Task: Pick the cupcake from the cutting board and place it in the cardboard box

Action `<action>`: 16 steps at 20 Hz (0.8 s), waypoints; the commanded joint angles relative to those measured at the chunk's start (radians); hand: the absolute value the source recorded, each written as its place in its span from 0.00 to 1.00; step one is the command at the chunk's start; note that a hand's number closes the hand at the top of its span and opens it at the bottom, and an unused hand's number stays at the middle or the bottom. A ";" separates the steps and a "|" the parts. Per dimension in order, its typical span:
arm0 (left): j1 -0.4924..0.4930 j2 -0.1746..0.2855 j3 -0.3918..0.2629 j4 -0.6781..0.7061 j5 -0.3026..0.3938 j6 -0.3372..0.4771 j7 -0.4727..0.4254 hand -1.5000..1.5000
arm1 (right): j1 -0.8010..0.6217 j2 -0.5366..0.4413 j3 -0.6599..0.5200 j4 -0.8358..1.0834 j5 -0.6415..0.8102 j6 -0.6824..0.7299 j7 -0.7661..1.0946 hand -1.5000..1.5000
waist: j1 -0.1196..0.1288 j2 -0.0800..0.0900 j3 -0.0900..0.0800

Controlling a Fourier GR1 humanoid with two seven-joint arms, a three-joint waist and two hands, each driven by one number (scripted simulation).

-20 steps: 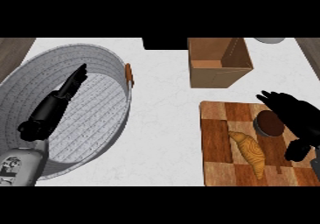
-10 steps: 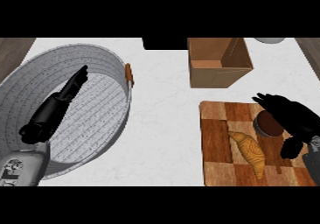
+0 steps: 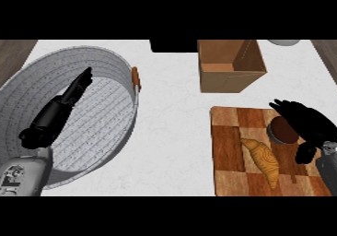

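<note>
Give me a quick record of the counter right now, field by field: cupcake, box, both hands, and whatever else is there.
cupcake: on the cutting board, far right part
croissant: on the board, just nearer than the cupcake
cardboard box: open-topped, on the counter beyond the board
right hand: open, at the cupcake's right side
left hand: open, over the grey basket

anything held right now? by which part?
Left hand holds nothing. Right hand is at the cupcake's right side, cupcake on the cutting board; it is open, not gripping.
</note>
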 commanded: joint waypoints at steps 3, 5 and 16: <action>-0.005 -0.047 -0.016 -0.046 -0.023 -0.001 0.061 0.50 | -0.076 0.026 -0.018 0.159 0.044 -0.034 -0.055 0.00 | 0.002 0.000 0.000; -0.019 -0.062 -0.021 0.010 -0.060 0.024 0.019 0.50 | -0.058 0.036 -0.003 0.192 0.062 -0.104 -0.101 1.00 | 0.001 0.001 0.000; 0.002 -0.035 0.021 -0.021 -0.037 -0.027 0.020 0.50 | -0.046 0.068 -0.008 0.186 0.089 -0.358 -0.251 1.00 | 0.000 0.000 0.000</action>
